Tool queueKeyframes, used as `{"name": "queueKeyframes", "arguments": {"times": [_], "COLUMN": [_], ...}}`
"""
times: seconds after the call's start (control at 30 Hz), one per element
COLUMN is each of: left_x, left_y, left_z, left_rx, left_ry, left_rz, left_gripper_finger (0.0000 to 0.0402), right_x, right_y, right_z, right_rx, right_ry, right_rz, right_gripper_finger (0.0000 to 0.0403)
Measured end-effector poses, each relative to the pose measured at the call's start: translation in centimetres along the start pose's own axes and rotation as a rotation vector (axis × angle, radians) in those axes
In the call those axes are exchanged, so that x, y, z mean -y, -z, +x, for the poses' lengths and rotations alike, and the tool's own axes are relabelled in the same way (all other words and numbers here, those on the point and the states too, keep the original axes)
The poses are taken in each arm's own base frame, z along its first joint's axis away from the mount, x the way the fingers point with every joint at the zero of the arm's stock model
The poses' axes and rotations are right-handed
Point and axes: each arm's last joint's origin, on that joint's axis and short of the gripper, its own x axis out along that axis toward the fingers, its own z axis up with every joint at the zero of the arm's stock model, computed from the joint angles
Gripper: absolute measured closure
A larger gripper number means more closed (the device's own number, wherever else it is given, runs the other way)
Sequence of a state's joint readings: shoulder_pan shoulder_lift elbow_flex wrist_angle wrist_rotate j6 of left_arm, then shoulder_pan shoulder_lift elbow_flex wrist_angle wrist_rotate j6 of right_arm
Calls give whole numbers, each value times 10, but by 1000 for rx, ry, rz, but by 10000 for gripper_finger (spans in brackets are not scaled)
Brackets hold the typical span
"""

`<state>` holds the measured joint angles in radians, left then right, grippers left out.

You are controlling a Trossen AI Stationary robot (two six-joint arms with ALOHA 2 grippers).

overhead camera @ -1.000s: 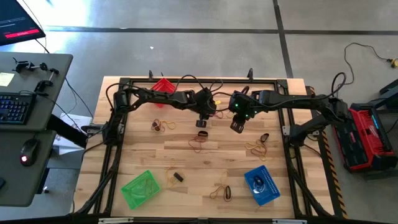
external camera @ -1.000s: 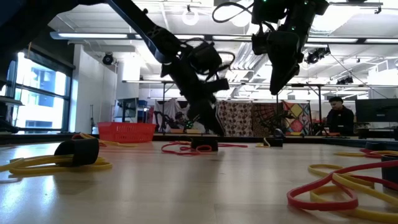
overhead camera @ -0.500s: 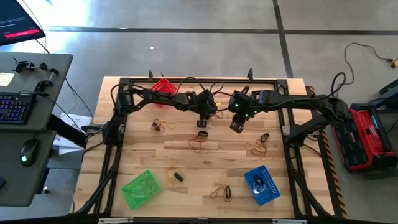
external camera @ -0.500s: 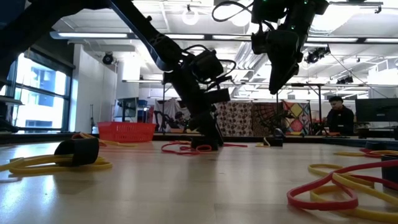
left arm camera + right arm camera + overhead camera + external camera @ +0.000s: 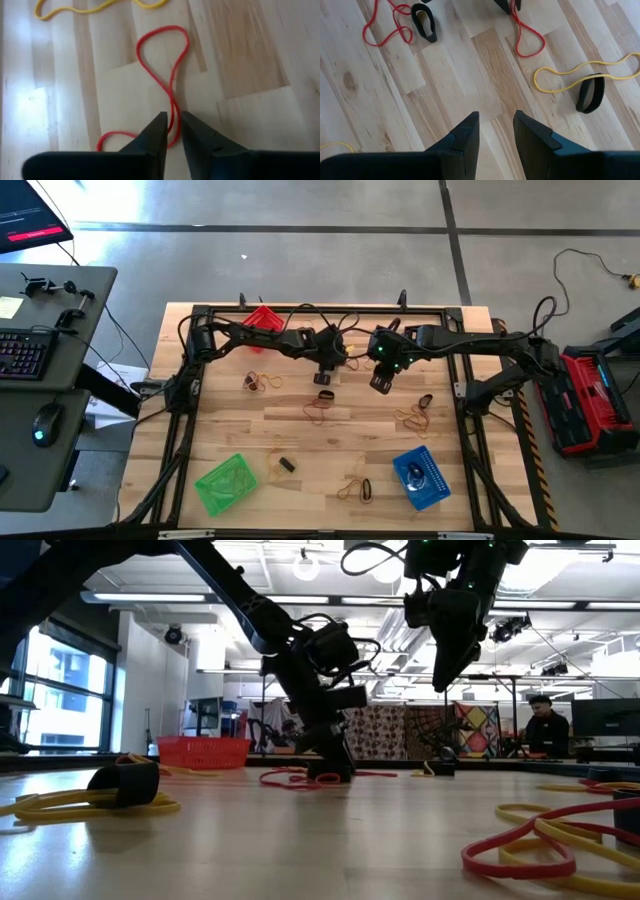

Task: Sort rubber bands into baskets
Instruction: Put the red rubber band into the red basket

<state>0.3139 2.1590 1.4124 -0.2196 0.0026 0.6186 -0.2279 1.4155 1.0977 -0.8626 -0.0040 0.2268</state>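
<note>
A red rubber band (image 5: 170, 70) lies in a figure-eight on the wooden table. My left gripper (image 5: 173, 118) points steeply down at it, fingertips at the tabletop. Its fingers stand close on either side of the band's lower stretch, and a narrow gap still shows beside the band. In the low view the same gripper (image 5: 335, 772) stands at the band (image 5: 290, 779). My right gripper (image 5: 381, 385) hangs open above the table's middle, holding nothing. The red basket (image 5: 262, 317) stands at the far edge, the green basket (image 5: 225, 483) near left and the blue basket (image 5: 418, 477) near right.
Other rubber bands lie scattered: a black one (image 5: 325, 395) just nearer than the left gripper, a tan tangle (image 5: 320, 413), a cluster at the left (image 5: 257, 382), yellow and black ones at the right (image 5: 413, 416), and more near the front (image 5: 355, 486). A person (image 5: 548, 725) sits beyond the table.
My left gripper has sunk a little and tipped slightly, so its fingertips now stand on the table at the red band. The right arm has kept still.
</note>
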Motion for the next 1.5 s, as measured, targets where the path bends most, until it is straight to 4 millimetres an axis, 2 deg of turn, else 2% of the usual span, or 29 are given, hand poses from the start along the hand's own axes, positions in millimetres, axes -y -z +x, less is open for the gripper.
{"name": "queueKeyframes", "arguments": {"times": [0.1,0.3,0.57,0.83,0.97,1.27,1.5], "left_x": [2,2,-8,-28,-37,-46,-47], "left_y": [0,0,-9,-19,-19,4,33], "left_z": [0,-8,-45,-105,-145,-227,-271], "left_rx": [-11,-29,-8,86,159,256,193], "left_ry": [15,29,9,-93,-153,-289,-373], "left_rz": [24,25,-8,-112,-179,-316,-535], "left_gripper_finger": [393,401,401,401,401,401,401], "right_x": [0,0,0,-7,-14,-21,-21], "right_y": [0,0,1,2,1,-3,-5], "right_z": [0,0,0,0,0,0,-1], "right_rx": [0,-2,-14,-2,23,79,104], "right_ry": [0,0,3,-10,-25,-25,-13], "right_rz": [0,0,0,-36,-79,-117,-139], "right_gripper_finger": [293,293,293,293,293,293,293]}}
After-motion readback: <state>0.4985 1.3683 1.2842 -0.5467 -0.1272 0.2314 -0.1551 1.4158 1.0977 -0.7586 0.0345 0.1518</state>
